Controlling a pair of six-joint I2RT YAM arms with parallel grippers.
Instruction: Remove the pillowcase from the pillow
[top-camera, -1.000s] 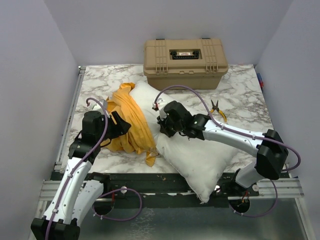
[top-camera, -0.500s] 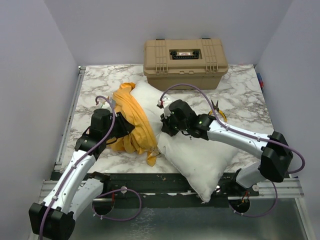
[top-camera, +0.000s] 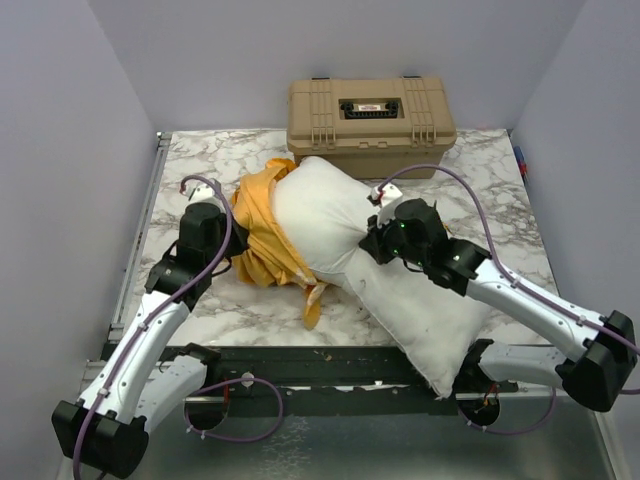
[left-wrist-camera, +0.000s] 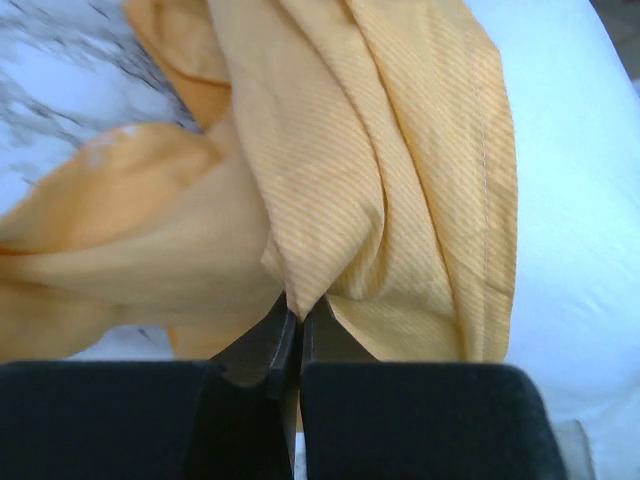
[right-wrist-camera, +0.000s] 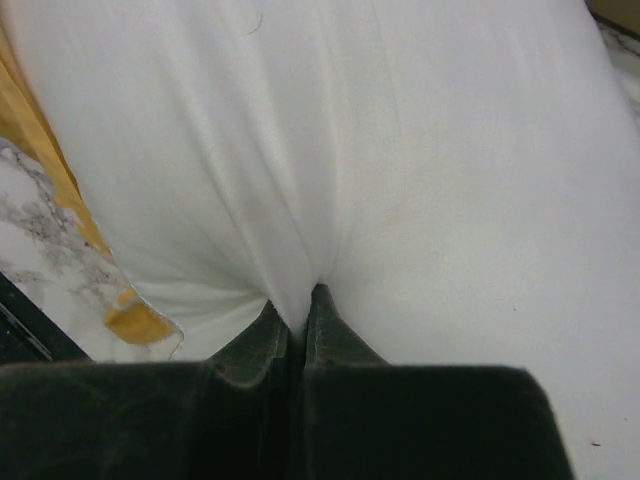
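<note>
Orange-yellow pillowcase (top-camera: 262, 232) is bunched up along the left side of the white pillow (top-camera: 325, 215). The pillow lies diagonally on the marble table (top-camera: 490, 190), its far end just in front of the tan toolbox (top-camera: 370, 115) and its near corner poking past the table edge. Left gripper (left-wrist-camera: 297, 318) is pinched closed on a fold of the pillowcase (fingers basically together, cloth squeezed between), and the right gripper (right-wrist-camera: 297, 312) is clamped the same way on the pillow's white fabric.
</note>
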